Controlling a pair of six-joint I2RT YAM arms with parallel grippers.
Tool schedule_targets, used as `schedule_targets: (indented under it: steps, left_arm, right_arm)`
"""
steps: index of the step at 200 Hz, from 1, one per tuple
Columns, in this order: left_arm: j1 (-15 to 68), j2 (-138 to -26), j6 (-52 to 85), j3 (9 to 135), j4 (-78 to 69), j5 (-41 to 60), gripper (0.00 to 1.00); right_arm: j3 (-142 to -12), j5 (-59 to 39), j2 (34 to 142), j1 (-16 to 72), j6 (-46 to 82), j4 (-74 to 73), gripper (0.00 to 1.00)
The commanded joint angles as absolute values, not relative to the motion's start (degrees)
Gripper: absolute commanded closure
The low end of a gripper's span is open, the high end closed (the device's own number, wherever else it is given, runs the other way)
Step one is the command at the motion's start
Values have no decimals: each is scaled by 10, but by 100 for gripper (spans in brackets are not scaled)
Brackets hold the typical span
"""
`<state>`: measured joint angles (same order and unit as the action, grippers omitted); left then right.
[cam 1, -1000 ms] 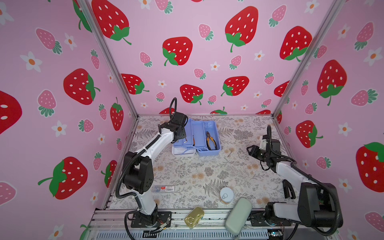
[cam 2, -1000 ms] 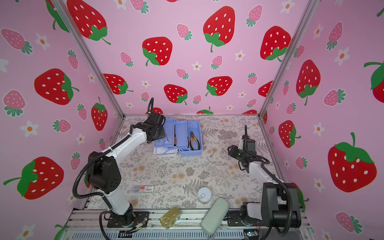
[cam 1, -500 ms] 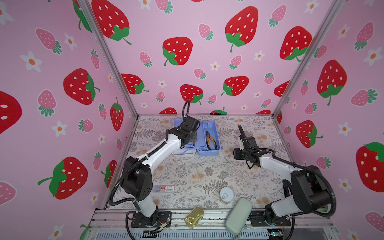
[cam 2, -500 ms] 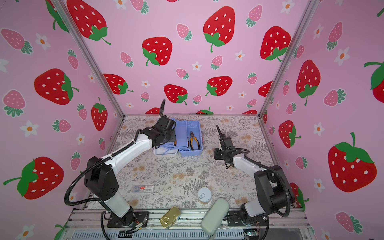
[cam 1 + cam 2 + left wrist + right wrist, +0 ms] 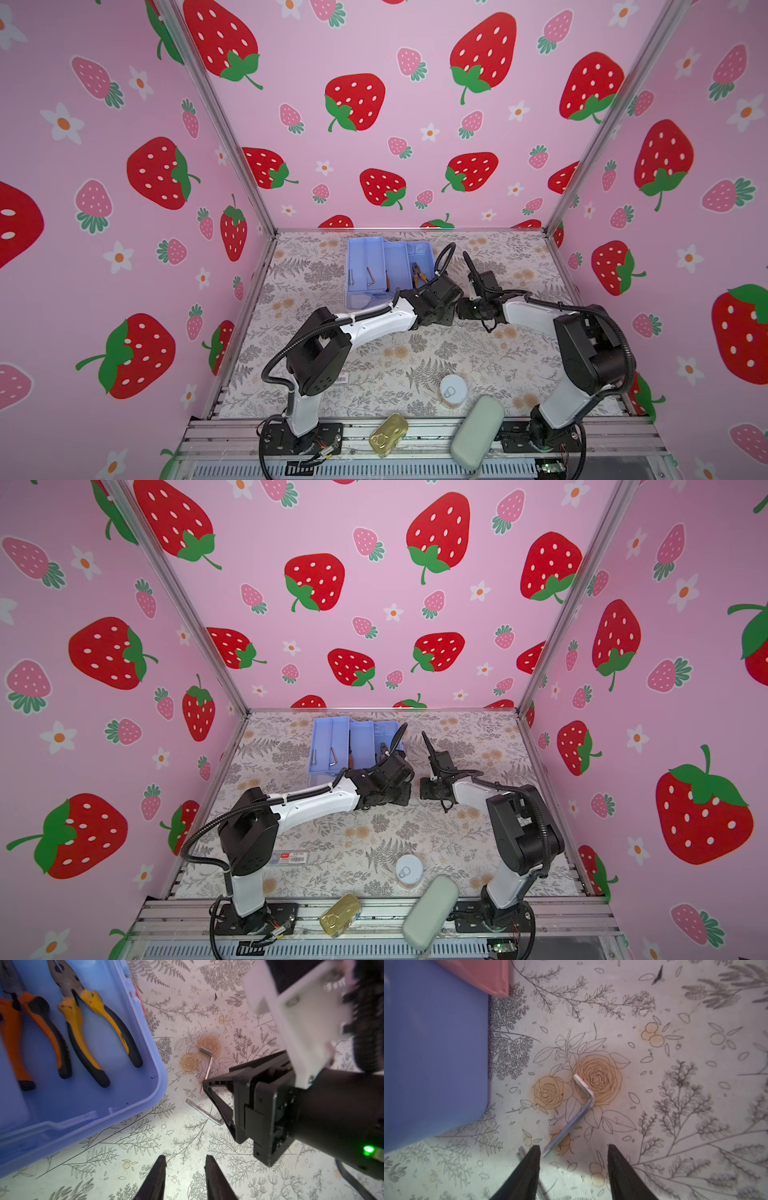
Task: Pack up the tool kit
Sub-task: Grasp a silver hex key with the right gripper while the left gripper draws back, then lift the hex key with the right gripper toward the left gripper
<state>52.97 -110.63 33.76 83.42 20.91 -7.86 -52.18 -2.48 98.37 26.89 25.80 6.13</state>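
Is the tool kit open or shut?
Open. The tool kit shows its trays spread, with yellow pliers lying exposed inside.

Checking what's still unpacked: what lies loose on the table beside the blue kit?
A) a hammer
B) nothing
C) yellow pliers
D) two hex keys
D: a bent hex key and a second hex key lie outside the tool kit; the yellow pliers sit inside.

Floral tabletop [image 5: 395, 353] bears the open tool kit [image 5: 397, 259], hex key [image 5: 208, 1064], second hex key [image 5: 203, 1113], clear labelled case [image 5: 291, 857], and seemingly a round tin [image 5: 453, 390].
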Motion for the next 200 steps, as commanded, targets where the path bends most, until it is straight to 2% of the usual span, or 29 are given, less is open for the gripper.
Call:
schedule_targets:
  steps: [1,15,29,64,113,152,200]
  left_arm:
    - [534,-1106,351,881,199,-64,65]
    - [534,-1105,348,884,201,-70,65]
    - [535,-1099,348,879,198,-76,65]
    - [534,-1102,349,878,198,-81,65]
    - [534,-1116,349,893,202,-69,65]
    - [534,-1117,351,891,207,-70,65]
    - [534,-1112,350,888,205,-73,65]
  right_arm:
    - [-551,-2,1008,273,266,68,47]
    - [-565,2,1026,274,267,67,48]
    - [-579,3,1045,276,265,71,56]
    - [-585,8,1064,281,261,73,67]
    - [-564,10,1046,281,257,67,87]
    - [-551,0,1005,276,259,56,94]
    - [-520,-69,933,249,280,17,99]
